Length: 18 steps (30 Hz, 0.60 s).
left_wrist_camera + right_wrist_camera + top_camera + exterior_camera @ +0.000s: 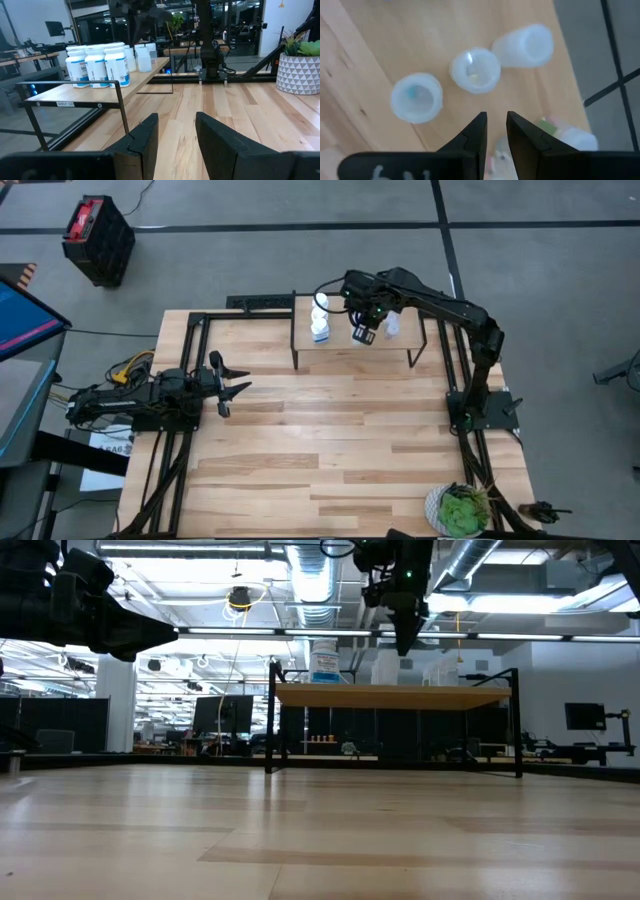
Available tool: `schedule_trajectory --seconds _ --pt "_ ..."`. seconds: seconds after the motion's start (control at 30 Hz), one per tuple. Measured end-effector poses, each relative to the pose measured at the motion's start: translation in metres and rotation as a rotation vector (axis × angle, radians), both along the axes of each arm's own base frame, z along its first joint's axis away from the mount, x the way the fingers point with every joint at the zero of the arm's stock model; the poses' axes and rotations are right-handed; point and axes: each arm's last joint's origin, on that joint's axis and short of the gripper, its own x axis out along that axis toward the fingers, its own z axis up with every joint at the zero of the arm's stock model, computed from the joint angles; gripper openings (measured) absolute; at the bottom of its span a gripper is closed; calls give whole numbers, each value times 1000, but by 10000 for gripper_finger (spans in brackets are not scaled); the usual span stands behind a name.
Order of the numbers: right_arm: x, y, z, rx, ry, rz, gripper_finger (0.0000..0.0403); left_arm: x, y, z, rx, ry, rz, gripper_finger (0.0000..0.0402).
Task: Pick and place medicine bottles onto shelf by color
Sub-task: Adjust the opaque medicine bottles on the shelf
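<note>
- The small light-wood shelf on thin black metal legs [340, 348] stands in the upper middle of the high view, at the far edge of the surface.
- Three larger bright white medicine bottles with blue labels [97, 64] stand upright in a touching row at one end of the shelf, left of centre in the left wrist view.
- The smaller pale translucent bottles [475, 70] stand upright near the other end; three lie across the upper half of the right wrist view, seen from above.
</note>
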Motion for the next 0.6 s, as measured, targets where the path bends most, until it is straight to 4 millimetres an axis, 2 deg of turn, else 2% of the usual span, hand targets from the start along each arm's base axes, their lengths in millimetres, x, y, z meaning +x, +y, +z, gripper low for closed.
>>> schedule_trajectory --seconds 0.17,0.3,0.43,0.6 --pt "5 14 27 -38 -90 37 97 0 0 0 0 0 0 121" --pt "17 35 41 -62 -174 115 97 0 0 0 0 0 0 121" --pt "32 59 44 -47 -245 250 97 0 0 0 0 0 0 121" --pt "55 82 36 -11 -308 406 97 0 0 0 0 0 0 121"
